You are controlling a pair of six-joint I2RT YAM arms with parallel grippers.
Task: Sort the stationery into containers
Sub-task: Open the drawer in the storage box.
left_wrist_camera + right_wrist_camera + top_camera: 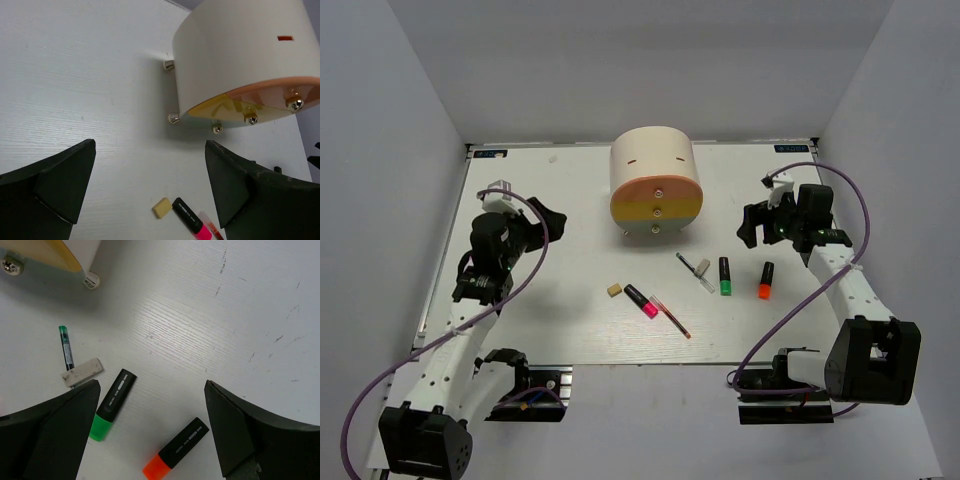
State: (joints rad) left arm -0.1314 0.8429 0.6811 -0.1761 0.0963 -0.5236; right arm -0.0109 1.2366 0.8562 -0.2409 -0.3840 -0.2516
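Observation:
The cream cabinet (653,165) stands at the back centre, its orange (655,197), yellow (657,212) and grey-green (655,229) drawers shut. In front of it lie a beige eraser (614,290), a pink highlighter (641,300), a red pen (672,317), a dark pen (690,266), a grey eraser (702,267), a green highlighter (725,276) and an orange highlighter (765,281). My left gripper (548,216) hovers open left of the cabinet (235,55), with the beige eraser (161,207) below it. My right gripper (752,225) hangs open above the green highlighter (112,401) and the orange highlighter (176,450).
Grey walls close the white table (520,300) in at the back and both sides. Purple cables (850,200) loop off each arm. The cabinet stands on small metal feet (173,118).

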